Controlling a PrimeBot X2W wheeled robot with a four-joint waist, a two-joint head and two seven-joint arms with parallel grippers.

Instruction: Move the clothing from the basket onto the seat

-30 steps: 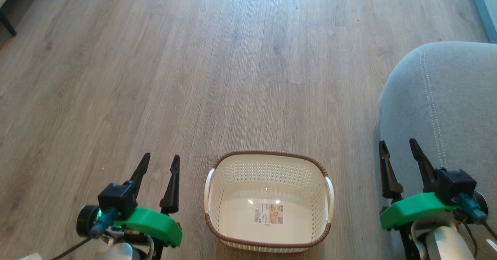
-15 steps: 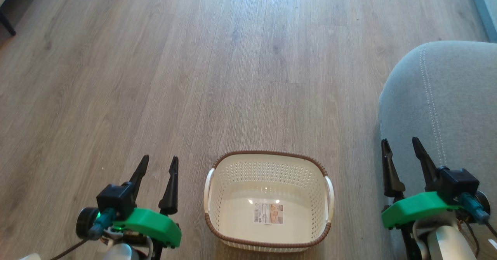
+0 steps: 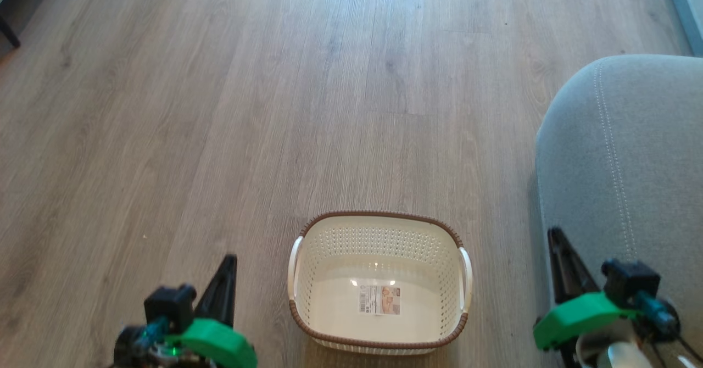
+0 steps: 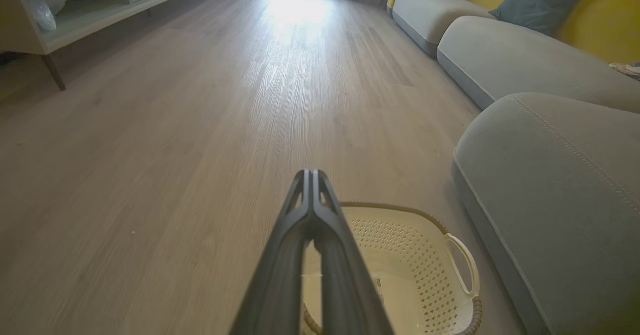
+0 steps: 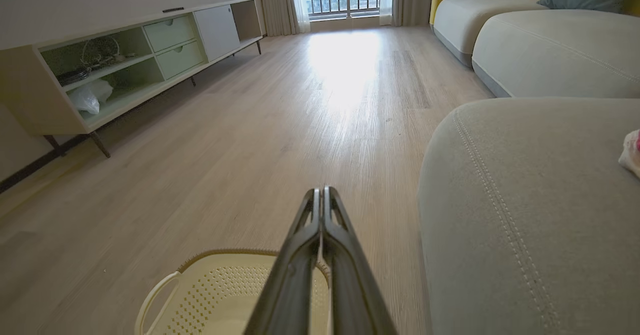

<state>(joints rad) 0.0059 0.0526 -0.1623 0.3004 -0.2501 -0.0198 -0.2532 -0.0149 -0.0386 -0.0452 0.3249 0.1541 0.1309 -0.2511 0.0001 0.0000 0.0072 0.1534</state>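
The left claw [image 4: 312, 174] and right claw [image 5: 321, 191], both clenched on nothing, flank the laundry basket [image 3: 379, 216] standing on the wooden floor [image 3: 274, 110], paper label [image 3: 379, 300] showing inside. Just right, the grey seat [image 3: 631, 137] bears a pale pinkish scrap [image 5: 632, 152], unidentifiable.

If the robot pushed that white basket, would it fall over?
Probably light: the basket is empty, thin plastic full of holes. It would likely slide on the smooth floor rather than tip, being low and wide.
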